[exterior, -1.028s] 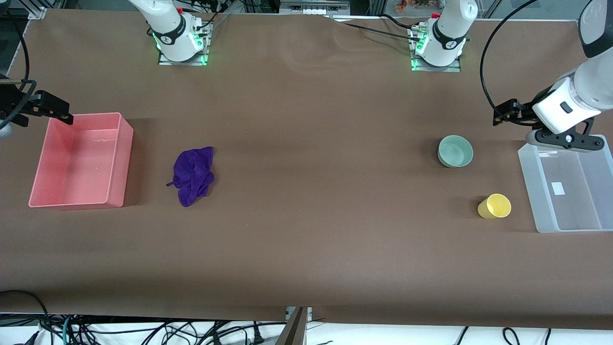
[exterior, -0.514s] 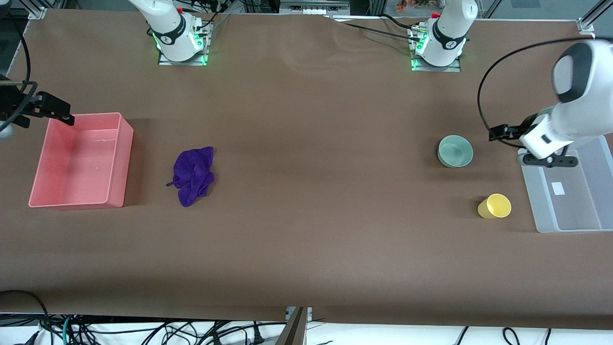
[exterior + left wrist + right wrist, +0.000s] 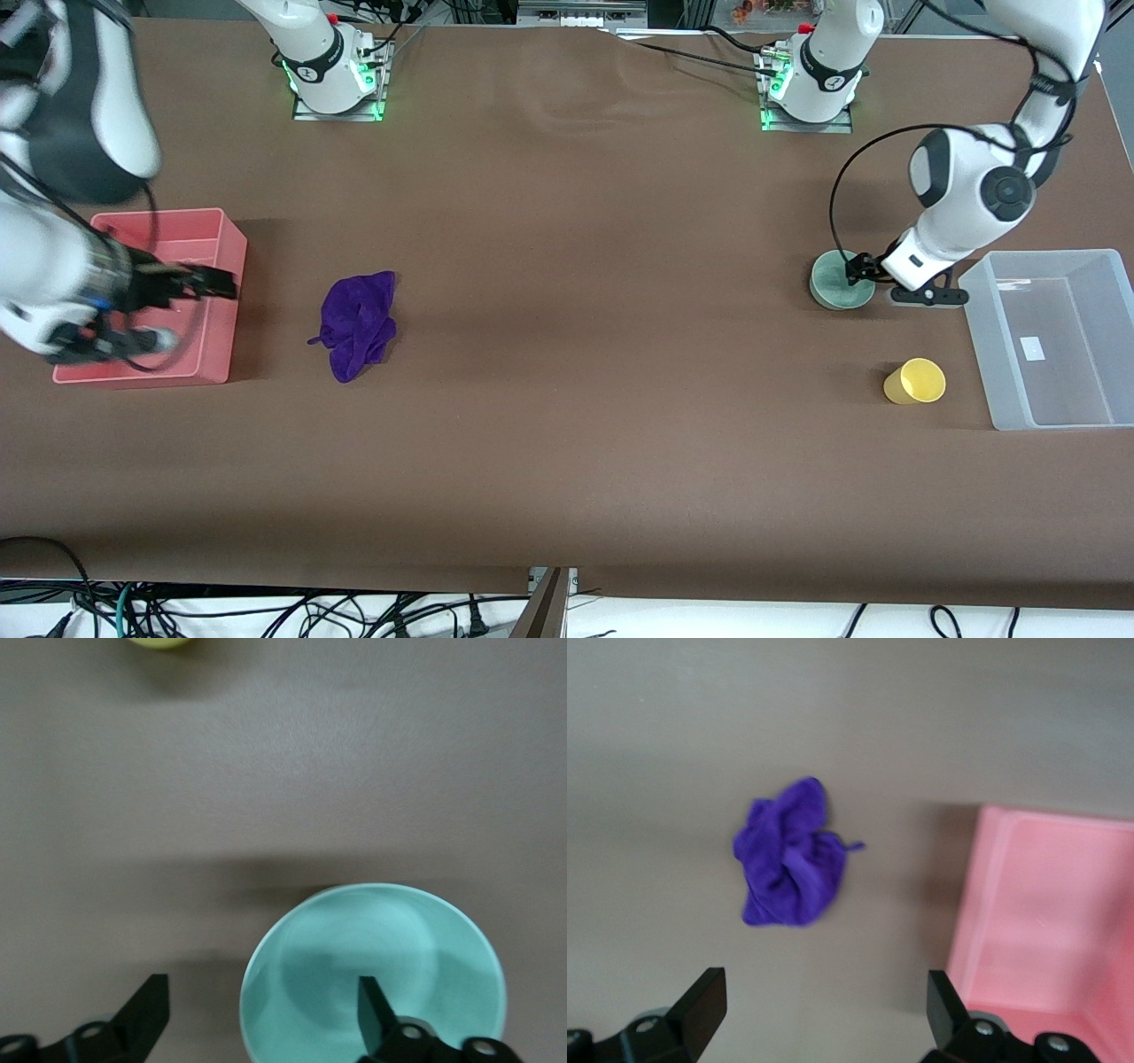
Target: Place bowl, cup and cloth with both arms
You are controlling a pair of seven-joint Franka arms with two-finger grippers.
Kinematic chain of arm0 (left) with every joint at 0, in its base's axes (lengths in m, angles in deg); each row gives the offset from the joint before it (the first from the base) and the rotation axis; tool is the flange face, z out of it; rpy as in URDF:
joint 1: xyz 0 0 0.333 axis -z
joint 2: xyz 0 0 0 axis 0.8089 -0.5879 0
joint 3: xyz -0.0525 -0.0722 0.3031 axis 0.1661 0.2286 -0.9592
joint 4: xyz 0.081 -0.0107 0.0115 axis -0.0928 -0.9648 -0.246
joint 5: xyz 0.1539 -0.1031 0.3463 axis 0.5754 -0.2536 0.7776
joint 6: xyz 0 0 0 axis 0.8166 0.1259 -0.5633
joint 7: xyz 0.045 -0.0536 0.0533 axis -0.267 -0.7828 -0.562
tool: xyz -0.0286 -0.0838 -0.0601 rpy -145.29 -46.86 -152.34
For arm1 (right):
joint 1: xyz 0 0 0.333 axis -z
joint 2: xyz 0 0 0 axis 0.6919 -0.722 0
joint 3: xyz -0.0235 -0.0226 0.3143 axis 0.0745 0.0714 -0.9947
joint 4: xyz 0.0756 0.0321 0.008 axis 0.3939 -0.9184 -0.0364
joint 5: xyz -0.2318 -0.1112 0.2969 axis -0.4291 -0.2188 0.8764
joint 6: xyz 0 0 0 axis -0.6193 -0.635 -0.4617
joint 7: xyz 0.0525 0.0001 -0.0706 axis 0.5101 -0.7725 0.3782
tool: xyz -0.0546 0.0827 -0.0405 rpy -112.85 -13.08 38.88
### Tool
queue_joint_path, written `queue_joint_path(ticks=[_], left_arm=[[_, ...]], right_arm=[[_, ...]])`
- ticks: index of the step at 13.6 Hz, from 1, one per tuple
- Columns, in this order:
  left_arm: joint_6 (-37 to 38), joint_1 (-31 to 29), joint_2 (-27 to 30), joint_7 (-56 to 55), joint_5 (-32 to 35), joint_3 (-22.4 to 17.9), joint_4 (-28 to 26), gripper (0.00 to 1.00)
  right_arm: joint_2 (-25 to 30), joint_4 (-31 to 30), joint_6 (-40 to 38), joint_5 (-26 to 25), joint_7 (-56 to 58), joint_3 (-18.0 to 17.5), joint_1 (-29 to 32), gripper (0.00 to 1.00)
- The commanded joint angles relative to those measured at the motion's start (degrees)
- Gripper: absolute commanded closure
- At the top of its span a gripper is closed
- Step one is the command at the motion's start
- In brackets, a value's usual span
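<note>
The mint-green bowl (image 3: 834, 283) stands upright toward the left arm's end of the table. My left gripper (image 3: 858, 276) is open just above it. In the left wrist view (image 3: 261, 1020) one fingertip (image 3: 376, 1010) is over the bowl's (image 3: 372, 966) inside and the other is outside its rim. The yellow cup (image 3: 915, 381) stands nearer the front camera than the bowl and shows in the left wrist view (image 3: 159, 641). The purple cloth (image 3: 357, 323) lies crumpled beside the pink bin. My right gripper (image 3: 215, 285) is open over that bin's edge and empty. In the right wrist view (image 3: 824, 1010) the cloth (image 3: 788, 855) lies ahead of it.
A pink bin (image 3: 226, 328) sits at the right arm's end of the table and shows in the right wrist view (image 3: 1045, 904). A clear plastic bin (image 3: 1050, 390) sits at the left arm's end, beside the cup and bowl.
My left gripper has swung from over the clear bin to over the bowl. My right arm has come in from the table's end to over the pink bin, toward the cloth.
</note>
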Motion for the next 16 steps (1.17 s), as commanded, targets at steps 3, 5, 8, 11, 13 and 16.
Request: queue_joint_path(ticks=[3,5,8,11,13,16], left_arm=[[-2.8,-0.4,-4.5,-0.1,0.2,0.7,1.6,1.00],[-2.3,-0.5,-4.2,0.0,0.2,0.7,2.0,1.00],[-0.3,-0.4,-1.5,-0.1,0.2,0.7,2.2,1.00],[11.2,-0.3,2.5,0.0,0.2,0.7,7.3,1.00],[26.6,-0.3,4.0,0.6,0.2,0.8,16.6,1.00],[42.7,-1.4,3.0,6.7,0.7,0.3,30.3,1.00]], right_arm=[[-9.6,0.7,9.1,1.1,-0.7,0.2,-3.9,0.00],[-12.8,-0.1,13.1,1.1,-0.7,0.2,-5.0,0.00],[-14.8,-8.3,23.1,1.1,-0.7,0.2,-5.2,0.00],[-13.6,-16.3,30.8,1.1,-0.7,0.2,-5.2,0.00],[-11.8,-21.4,35.1,1.1,-0.7,0.2,-5.2,0.00],[-8.8,-30.0,42.8,1.1,-0.7,0.2,-4.7,0.00]])
